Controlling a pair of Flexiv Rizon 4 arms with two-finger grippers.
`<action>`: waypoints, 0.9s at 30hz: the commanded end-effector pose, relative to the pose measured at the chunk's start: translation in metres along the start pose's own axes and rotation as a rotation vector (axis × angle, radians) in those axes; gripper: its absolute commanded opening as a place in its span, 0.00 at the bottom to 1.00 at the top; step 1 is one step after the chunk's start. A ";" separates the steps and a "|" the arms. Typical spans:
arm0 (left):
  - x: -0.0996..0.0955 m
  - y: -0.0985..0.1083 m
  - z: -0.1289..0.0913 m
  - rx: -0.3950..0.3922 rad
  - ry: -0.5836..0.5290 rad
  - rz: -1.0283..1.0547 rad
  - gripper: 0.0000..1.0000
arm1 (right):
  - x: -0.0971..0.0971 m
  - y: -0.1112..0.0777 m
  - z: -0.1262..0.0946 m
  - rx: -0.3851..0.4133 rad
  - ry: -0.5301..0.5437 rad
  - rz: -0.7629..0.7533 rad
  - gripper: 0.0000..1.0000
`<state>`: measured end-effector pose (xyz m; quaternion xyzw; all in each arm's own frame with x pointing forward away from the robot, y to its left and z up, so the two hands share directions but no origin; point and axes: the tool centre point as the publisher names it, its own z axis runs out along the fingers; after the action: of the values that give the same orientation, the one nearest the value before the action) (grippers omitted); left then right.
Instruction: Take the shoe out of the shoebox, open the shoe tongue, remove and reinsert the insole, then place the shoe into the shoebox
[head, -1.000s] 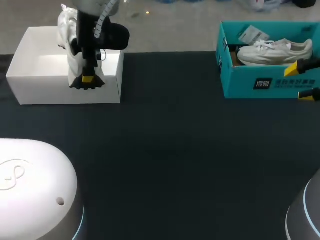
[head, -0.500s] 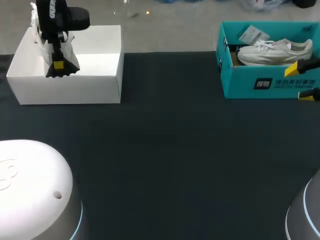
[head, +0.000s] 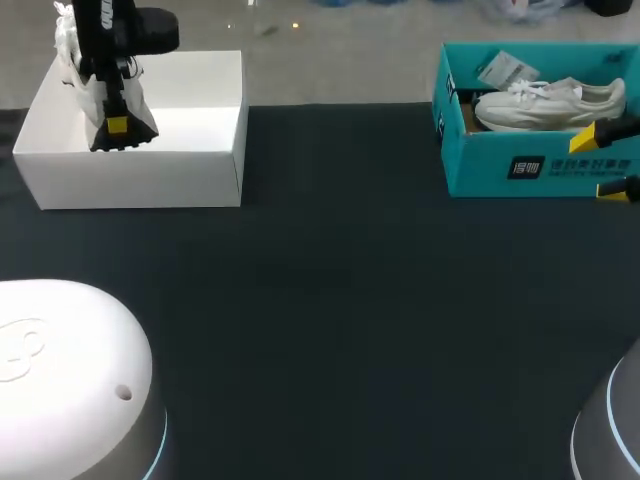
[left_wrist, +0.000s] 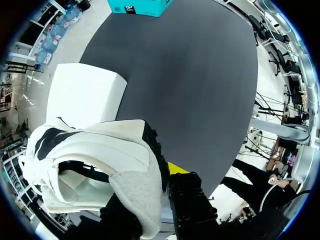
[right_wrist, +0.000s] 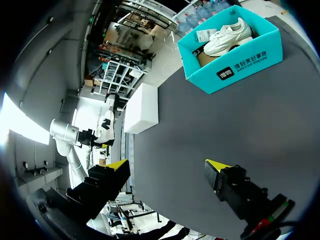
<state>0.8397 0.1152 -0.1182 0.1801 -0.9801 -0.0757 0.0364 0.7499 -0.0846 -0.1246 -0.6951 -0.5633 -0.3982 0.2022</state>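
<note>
left pincer clenched on a white-and-black sneaker above the white cardboard box at the dark counter's far left corner. right pincer released beside the teal cardboard shoebox holding another white sneaker, far right corner.

Head: high, behind, looking down. Wrists: close, looking outward. All share table, teal shoebox.

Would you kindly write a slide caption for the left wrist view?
Left hand holding a white shoe over the white box, dark table ahead.
</note>
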 end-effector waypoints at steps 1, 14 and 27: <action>-0.001 0.000 -0.002 -0.001 0.000 0.000 0.00 | 0.000 0.000 0.001 -0.001 -0.002 0.001 1.00; -0.041 0.033 0.010 0.009 0.016 0.041 0.00 | 0.000 0.000 0.001 -0.001 -0.002 0.001 1.00; -0.118 0.078 0.006 0.033 -0.037 0.152 0.00 | 0.000 0.000 0.001 -0.001 -0.002 0.001 1.00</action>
<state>0.9133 0.2199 -0.1178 0.1041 -0.9924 -0.0642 0.0161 0.7499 -0.0846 -0.1246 -0.6951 -0.5633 -0.3982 0.2022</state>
